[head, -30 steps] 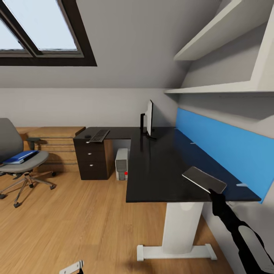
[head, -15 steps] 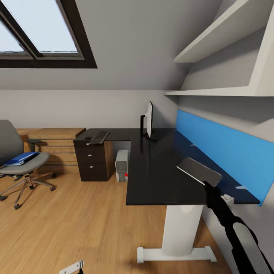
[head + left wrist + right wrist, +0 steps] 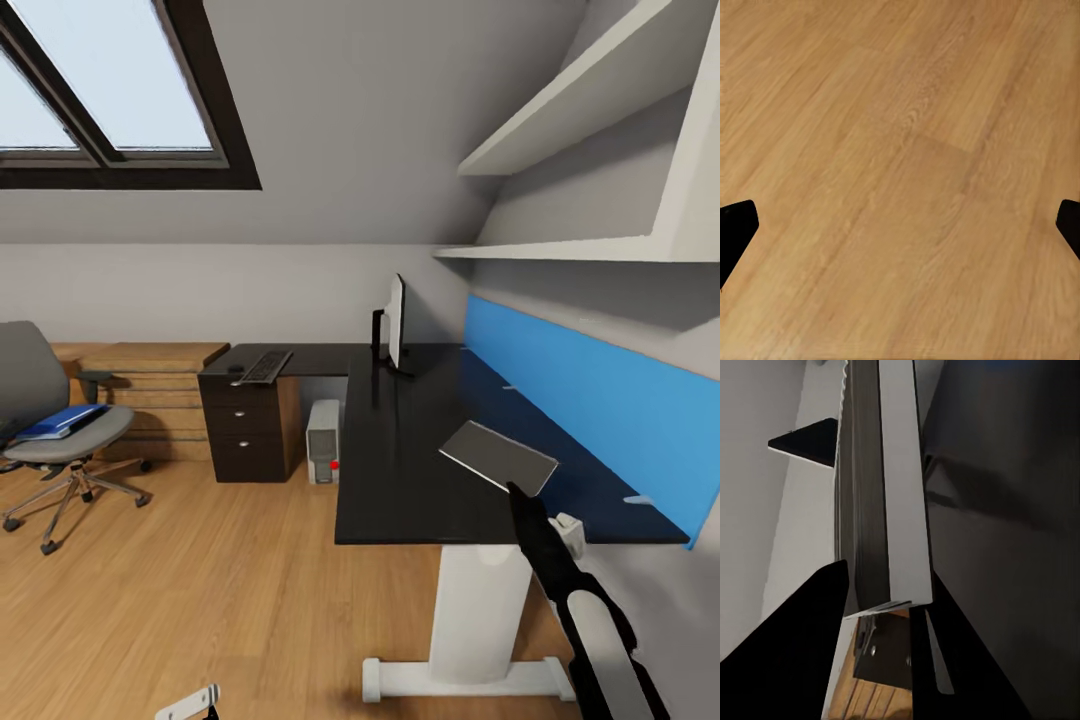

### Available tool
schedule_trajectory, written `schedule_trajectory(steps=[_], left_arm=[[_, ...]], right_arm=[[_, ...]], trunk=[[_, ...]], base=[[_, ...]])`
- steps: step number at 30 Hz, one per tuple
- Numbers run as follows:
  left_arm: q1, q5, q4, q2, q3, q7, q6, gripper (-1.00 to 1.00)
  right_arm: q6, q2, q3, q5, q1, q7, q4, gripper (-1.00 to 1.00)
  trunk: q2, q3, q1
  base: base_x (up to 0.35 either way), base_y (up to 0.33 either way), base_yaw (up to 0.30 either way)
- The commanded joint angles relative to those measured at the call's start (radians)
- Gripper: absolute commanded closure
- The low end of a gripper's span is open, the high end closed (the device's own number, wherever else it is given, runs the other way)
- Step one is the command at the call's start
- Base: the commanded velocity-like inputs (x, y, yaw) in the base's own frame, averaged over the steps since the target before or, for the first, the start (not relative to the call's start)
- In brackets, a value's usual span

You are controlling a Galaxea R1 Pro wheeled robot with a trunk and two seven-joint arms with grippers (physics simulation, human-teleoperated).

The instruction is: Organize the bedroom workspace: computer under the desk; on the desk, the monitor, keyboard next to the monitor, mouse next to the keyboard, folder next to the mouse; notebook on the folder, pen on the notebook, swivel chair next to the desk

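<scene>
Carrying the notebook [image 3: 498, 457] clamped by one edge in our right end effector [image 3: 519, 492], we hold it above the counter [image 3: 400, 470], since the folder [image 3: 60, 420] lies on the swivel chair [image 3: 50, 420].

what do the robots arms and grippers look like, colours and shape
The right arm is slim and glossy black near the wrist, with a light grey casing further back. The right gripper has flat black fingers. The left gripper shows dark fingertips.
</scene>
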Motion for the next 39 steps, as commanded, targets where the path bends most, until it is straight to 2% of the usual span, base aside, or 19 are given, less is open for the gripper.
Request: schedule_trajectory(steps=[1,7,9,15,22,39], left_arm=[[0.0,0.007,-0.002,0.0,-0.001,0.002,0.0,-1.0],[0.0,0.007,-0.002,0.0,0.0,0.002,0.0,-1.0],[0.0,0.007,-0.002,0.0,0.0,0.002,0.0,-1.0],[0.0,0.007,-0.002,0.0,0.0,0.002,0.0,-1.0],[0.0,0.007,-0.002,0.0,0.0,0.002,0.0,-1.0],[0.0,0.007,-0.002,0.0,0.0,0.002,0.0,-1.0]], right_arm=[[0.006,0.006,-0.002,0.002,0.0,-0.005,-0.002,1.0],[0.007,0.035,-0.001,0.049,0.0,-0.005,-0.002,1.0],[0.008,0.042,0.012,0.057,0.004,-0.006,-0.002,1.0],[0.009,0.043,0.05,0.062,0.01,-0.011,-0.003,1.0],[0.009,0.043,0.095,0.09,0.023,-0.009,-0.003,1.0],[0.009,0.042,0.102,0.095,0.028,-0.007,-0.005,1.0]], trunk=[[-0.001,0.001,0.0],[-0.001,0.009,0.0],[-0.001,0.01,0.0],[-0.001,0.011,0.0],[-0.001,0.011,0.0],[-0.001,0.011,0.0]], base=[[0.053,0.107,0.085],[0.117,0.186,0.099],[0.167,0.248,0.125],[0.171,0.261,0.043],[0.173,0.273,0.006],[0.12,0.311,0.0]])
